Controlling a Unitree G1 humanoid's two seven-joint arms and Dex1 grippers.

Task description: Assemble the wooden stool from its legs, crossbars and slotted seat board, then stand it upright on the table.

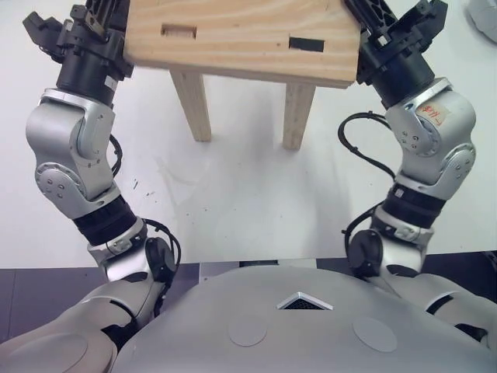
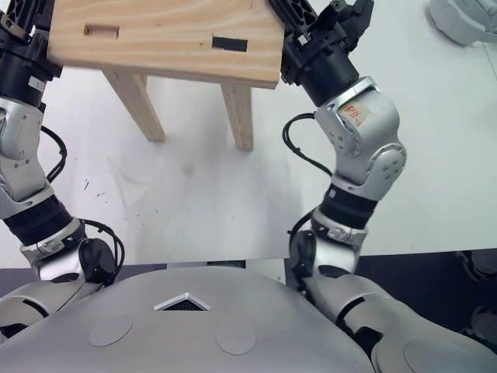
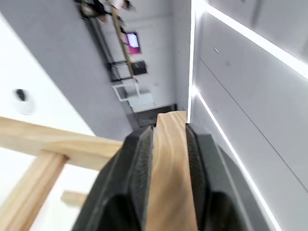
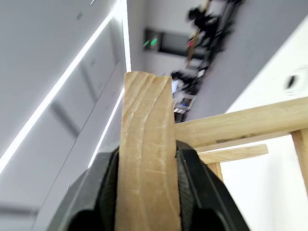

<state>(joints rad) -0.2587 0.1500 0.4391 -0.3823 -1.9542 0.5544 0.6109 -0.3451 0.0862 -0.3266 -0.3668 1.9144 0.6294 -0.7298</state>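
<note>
The assembled wooden stool is held up over the white table (image 1: 233,202). Its slotted seat board (image 1: 241,35) faces me, with two rectangular slots showing. Two legs (image 1: 192,105) hang below the board, their feet close to or on the table. My left gripper (image 3: 169,159) is shut on the seat board's left edge (image 3: 171,173). My right gripper (image 4: 147,168) is shut on the right edge (image 4: 147,144). The wrist views show legs and crossbars (image 4: 240,122) joined beneath the board.
A pale grey object (image 2: 466,19) lies at the table's far right corner. The table's front edge (image 1: 256,263) runs just ahead of my torso. Open white tabletop lies under and in front of the stool.
</note>
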